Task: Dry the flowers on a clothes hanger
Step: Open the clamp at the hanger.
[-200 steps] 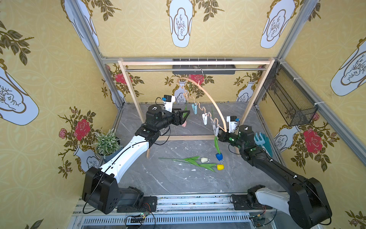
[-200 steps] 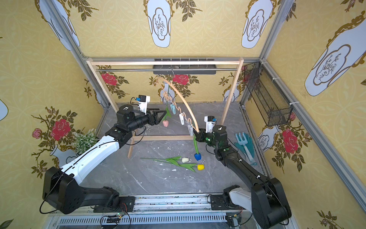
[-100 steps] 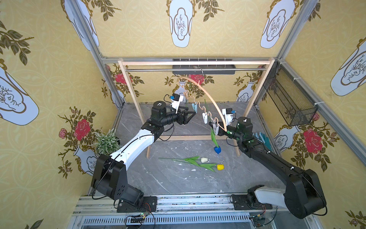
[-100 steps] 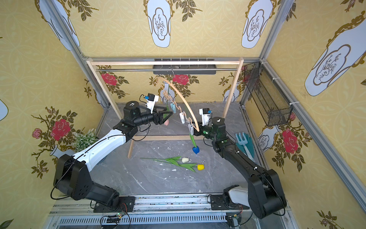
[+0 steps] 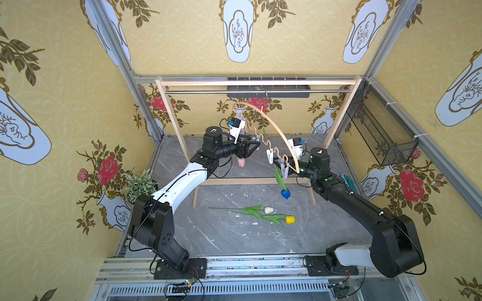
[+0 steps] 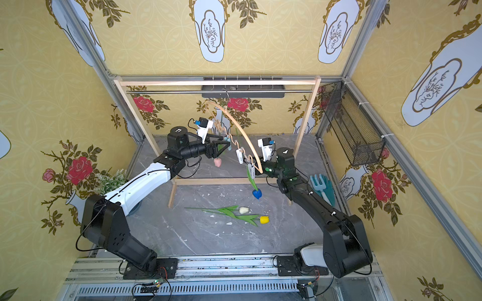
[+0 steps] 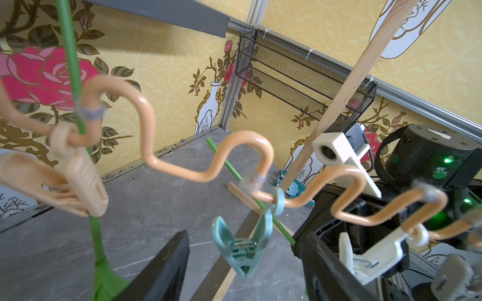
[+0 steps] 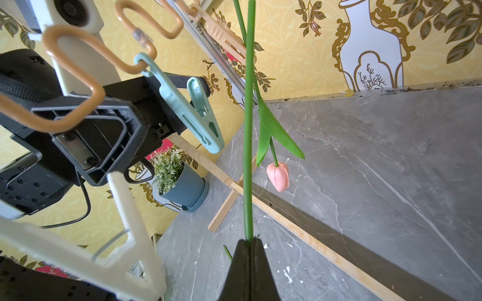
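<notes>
Your right end effector (image 8: 249,242) pinches blue tulip (image 5: 285,193) stem, head down. Your left end effector (image 7: 243,234) wide, straddling teal peg (image 7: 242,247) on hanger (image 7: 200,179). Squeeze peg tails squarely, feed stem deep into mouth. White tulip (image 5: 268,209), yellow tulip (image 5: 290,219): 2 on tabletop (image 5: 234,239).

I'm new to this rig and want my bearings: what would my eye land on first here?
The thin light-wood arched hanger hangs from the metal rail, a pink tulip dangling head-down from its peach peg. The right gripper is shut on the green stem of a blue tulip hanging head-down beside the hanger. A cream-white tulip and a yellow tulip lie on the grey marble table.
</notes>
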You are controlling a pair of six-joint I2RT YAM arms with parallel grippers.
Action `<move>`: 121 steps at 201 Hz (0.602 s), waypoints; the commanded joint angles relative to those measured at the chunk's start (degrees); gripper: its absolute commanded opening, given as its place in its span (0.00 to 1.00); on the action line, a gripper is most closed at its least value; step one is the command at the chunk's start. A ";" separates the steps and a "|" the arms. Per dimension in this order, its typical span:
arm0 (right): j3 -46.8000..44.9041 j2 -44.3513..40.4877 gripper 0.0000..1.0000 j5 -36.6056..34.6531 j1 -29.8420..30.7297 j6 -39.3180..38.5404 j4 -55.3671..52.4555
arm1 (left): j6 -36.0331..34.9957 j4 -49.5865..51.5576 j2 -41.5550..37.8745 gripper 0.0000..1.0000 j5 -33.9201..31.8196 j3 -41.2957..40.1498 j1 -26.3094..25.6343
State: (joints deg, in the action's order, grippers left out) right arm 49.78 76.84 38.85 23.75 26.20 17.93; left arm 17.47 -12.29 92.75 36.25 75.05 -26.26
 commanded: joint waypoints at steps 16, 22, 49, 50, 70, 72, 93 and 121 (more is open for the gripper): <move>1.36 1.09 0.00 2.76 -0.02 -0.98 -0.07 | -1.15 0.22 1.24 0.70 0.75 0.79 0.32; 1.51 1.29 0.00 2.89 -0.05 -1.00 -0.11 | -1.13 0.04 1.42 0.70 0.97 0.88 0.42; 2.71 2.43 0.00 4.63 -0.02 -1.50 -0.72 | -1.21 0.62 2.53 0.67 2.71 1.88 0.68; 2.75 2.43 0.00 4.68 -0.02 -1.50 -0.71 | -1.26 0.70 2.57 0.67 2.74 1.96 0.64; 3.48 3.14 0.00 5.26 -0.02 -1.79 -1.23 | -1.48 1.46 3.20 0.66 3.81 2.71 0.73; 3.48 3.23 0.00 5.29 -0.02 -1.77 -1.37 | -1.48 1.48 3.20 0.66 3.80 2.73 0.70; 4.21 3.91 0.00 5.78 -0.04 -1.78 -1.55 | -1.82 1.95 3.68 0.66 4.16 3.29 0.70; 5.35 4.80 0.00 6.62 0.12 -2.02 -2.00 | -2.18 2.89 4.36 0.66 3.66 4.31 0.77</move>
State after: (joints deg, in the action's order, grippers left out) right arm 54.06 81.03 43.77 23.75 25.28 15.92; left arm 16.16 -9.82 96.36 39.27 78.76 -25.52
